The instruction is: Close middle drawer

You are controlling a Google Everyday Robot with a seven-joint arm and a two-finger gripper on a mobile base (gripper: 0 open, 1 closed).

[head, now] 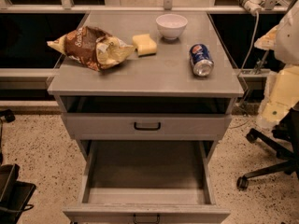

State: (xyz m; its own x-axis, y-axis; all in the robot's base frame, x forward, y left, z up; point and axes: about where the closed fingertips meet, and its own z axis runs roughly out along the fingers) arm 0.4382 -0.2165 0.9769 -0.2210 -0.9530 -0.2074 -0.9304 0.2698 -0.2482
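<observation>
The middle drawer (146, 169) of the grey metal cabinet is pulled far out toward me. Its plain grey inside is bare, and its front panel with a small black handle (146, 218) sits at the bottom edge of the view. Above it, the top drawer (147, 125) with a black handle is pushed in, with a dark gap under the cabinet top. The lowest drawer is hidden under the open one. My open right gripper is in view at the right edge. A pale, bulky shape (282, 92) at the right edge may be part of my arm.
On the cabinet top (145, 78) lie a chip bag (88, 46), a yellow sponge (145, 44), a white bowl (171, 25) and a blue can (201, 59) on its side. An office chair base (268, 155) stands at right. Dark objects (11, 192) sit at lower left.
</observation>
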